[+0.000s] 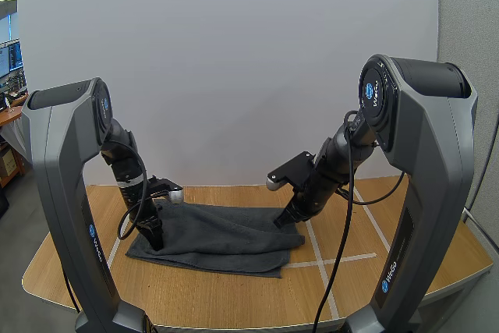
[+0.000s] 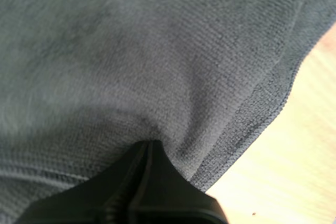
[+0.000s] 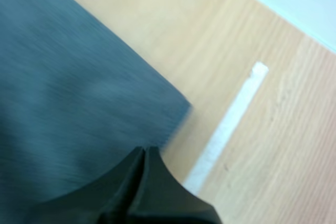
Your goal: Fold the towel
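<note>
Puckering woven grey towel, left pincer clamped

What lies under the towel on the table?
The wooden table lies under the towel. White tape lines run toward its edge. Whether they continue beneath the cloth cannot be seen, because it covers that part.

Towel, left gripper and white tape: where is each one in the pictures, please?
Towel (image 1: 226, 235): high view, middle of the dark cloth.
Left gripper (image 2: 149, 144): left wrist view, tips of the shut fingers, pinching the cloth.
Tape (image 3: 228, 124): right wrist view, middle of the white strip.
</note>
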Robot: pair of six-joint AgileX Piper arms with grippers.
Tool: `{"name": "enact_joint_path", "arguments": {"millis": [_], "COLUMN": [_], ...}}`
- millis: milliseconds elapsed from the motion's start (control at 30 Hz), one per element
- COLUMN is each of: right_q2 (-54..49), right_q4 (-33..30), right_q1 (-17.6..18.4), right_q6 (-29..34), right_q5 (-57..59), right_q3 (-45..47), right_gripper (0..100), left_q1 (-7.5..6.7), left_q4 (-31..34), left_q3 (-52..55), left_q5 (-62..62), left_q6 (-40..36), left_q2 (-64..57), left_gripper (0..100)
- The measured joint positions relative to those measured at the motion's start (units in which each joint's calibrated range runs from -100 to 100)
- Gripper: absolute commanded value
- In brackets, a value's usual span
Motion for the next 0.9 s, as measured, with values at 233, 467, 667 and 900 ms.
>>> {"name": "enact_joint_path", "arguments": {"millis": [233,467,667,900], "right_q2": [-14.16,-20.31,-20.39,-20.47], "right_q4": [1.33,1.33,1.33,3.16], "right_q1": [0.00,0.00,0.00,0.00], "right_q6": [0.00,0.43,0.90,-1.67], "right_q5": [19.28,32.83,41.74,42.53], "right_q3": [-0.14,-0.14,-0.14,3.97], "right_gripper": [0,0,0,0], "left_q1": [-3.04,-6.11,-6.03,-0.75], "left_q4": [-4.18,-6.65,-2.61,-0.70], "left_q3": [0.66,0.66,0.66,0.66], "left_q5": [0.00,0.00,0.00,0.00], "left_q6": [0.00,-1.14,-4.68,-5.15], "left_q2": [0.12,0.48,0.48,0.48], "left_gripper": [0,0,0,0]}}
